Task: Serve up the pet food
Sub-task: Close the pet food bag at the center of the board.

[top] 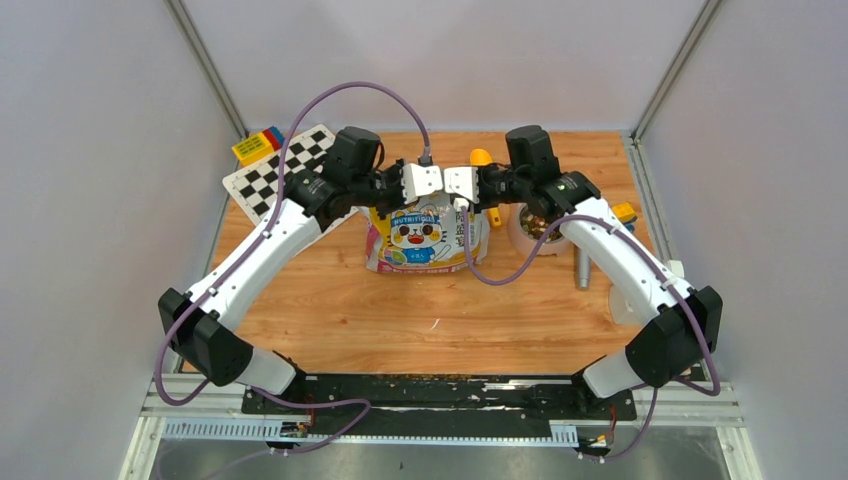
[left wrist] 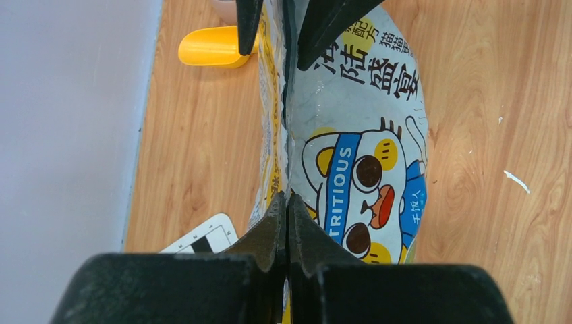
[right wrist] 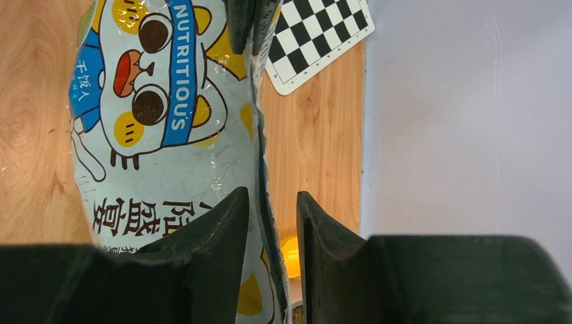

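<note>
At the far left of the surface [top: 400, 320] we see a checkerboard [top: 275, 170] lying flat. The left claw [left wrist: 287, 202] is closed tight, pinching the top edge of the cartoon-cat bag [top: 425, 240], which stands at the middle of the surface. Just behind the bag lies a yellow scoop [left wrist: 209, 47]. The right claw [right wrist: 271, 196] meets the same top edge from the right. We see its fingers partly apart, straddling the edge with a gap on the far side, not clamped on it. Right of the bag, half under the right arm, the pet food [top: 537, 222] sits as brown pellets in a pale bowl [top: 520, 243].
</note>
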Robot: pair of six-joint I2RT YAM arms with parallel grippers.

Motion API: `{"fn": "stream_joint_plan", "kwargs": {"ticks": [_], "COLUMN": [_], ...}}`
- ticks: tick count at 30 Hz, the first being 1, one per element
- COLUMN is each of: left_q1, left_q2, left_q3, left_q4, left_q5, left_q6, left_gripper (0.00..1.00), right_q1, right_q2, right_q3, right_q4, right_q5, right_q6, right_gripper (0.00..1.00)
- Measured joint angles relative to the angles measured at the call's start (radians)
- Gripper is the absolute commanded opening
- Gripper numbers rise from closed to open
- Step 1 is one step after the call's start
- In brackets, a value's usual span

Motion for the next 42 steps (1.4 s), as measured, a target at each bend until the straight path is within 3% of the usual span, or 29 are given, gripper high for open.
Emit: {"fn": "stream_joint_plan", "kwargs": {"ticks": [10,20,27,31,34,42], "left_q1": [0.000,0.002,0.002,0.002,0.002,0.002], "left_q2": [-0.007,-0.007,-0.007,-0.007,-0.007,-0.007], "left_q3": [-0.013,-0.013,-0.013,-0.013,-0.013,-0.012], "left_q4": [0.004,0.004,0.003,0.003,0.003,0.003], "left_q5": [0.011,0.014,0.014,0.014,0.014,0.006], "left_q6": [-0.010,-0.035,-0.041,-0.041,-0.042,-0.043], "left_gripper": [0.00,0.00,0.00,0.00,0.00,0.00], "right_q1": [0.034,0.087,0.106,0.119,0.132,0.157], "right_q2": [-0.077,-0.133,-0.142,-0.145,-0.148,-0.151], "right_q3": [-0.151,-0.298,-0.338,-0.345,-0.357,-0.377], "right_q4": [0.155,0.383,0.431,0.436,0.446,0.478], "right_q5": [0.059,0.214,0.258,0.274,0.301,0.383], "right_q6": [0.011,0.001,-0.027,-0.041,-0.052,-0.052], "right_gripper": [0.30,0.30,0.28,0.21,0.00,0.00]}}
